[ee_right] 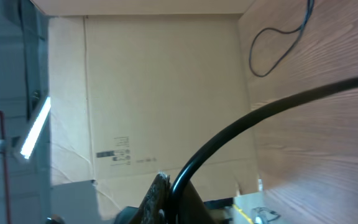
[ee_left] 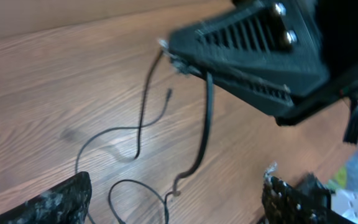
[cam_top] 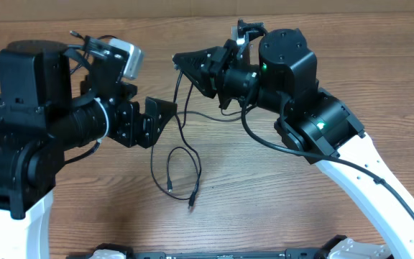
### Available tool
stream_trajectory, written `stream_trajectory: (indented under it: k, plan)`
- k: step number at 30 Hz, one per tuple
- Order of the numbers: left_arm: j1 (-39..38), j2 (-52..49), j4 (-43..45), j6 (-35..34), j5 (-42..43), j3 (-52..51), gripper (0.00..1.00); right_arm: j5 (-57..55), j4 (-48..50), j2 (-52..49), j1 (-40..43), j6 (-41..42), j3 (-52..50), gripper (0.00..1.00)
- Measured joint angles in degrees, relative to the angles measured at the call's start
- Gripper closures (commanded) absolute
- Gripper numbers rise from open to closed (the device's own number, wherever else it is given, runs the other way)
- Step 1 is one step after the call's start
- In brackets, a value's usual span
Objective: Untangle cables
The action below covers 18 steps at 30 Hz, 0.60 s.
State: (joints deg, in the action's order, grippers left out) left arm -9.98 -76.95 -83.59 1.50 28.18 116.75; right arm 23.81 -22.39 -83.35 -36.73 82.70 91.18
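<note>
A black cable trails from my right gripper (cam_top: 180, 62) down to the wooden table, ending in a loose loop with plug ends near the front middle. My right gripper is shut on a cable (ee_right: 260, 115), pinched between its fingers (ee_right: 169, 190) and lifted above the table. In the left wrist view that gripper (ee_left: 241, 56) holds a thicker cord (ee_left: 207, 124) and a thin one (ee_left: 143, 106), only the thicker one hanging to the table. My left gripper (cam_top: 165, 115) is open and empty, with its fingers (ee_left: 178, 180) wide apart just left of the hanging cables.
A cardboard wall (cam_top: 192, 11) runs along the back of the table and also shows in the right wrist view (ee_right: 166, 93). Both arm bodies crowd the middle. A thin cable loop (ee_right: 272, 50) lies on the wood.
</note>
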Motion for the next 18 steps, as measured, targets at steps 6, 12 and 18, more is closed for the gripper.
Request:
stream_trajectory:
  k: [6, 12, 18]
  plan:
    - [0.0, -1.6, -0.2, 3.7, 4.9, 0.0, 0.32, 0.4, 0.7, 0.0, 0.0, 3.8, 0.0, 0.96]
    - [0.0, -3.8, -0.2, 5.3, 7.9, 0.0, 0.55, 1.9, 0.8, 0.0, 0.0, 5.9, 0.0, 0.96]
    - [0.0, -4.6, 0.3, 5.4, 9.4, 0.0, 0.58, 4.0, 0.7, 0.0, 0.0, 6.2, 0.0, 0.96]
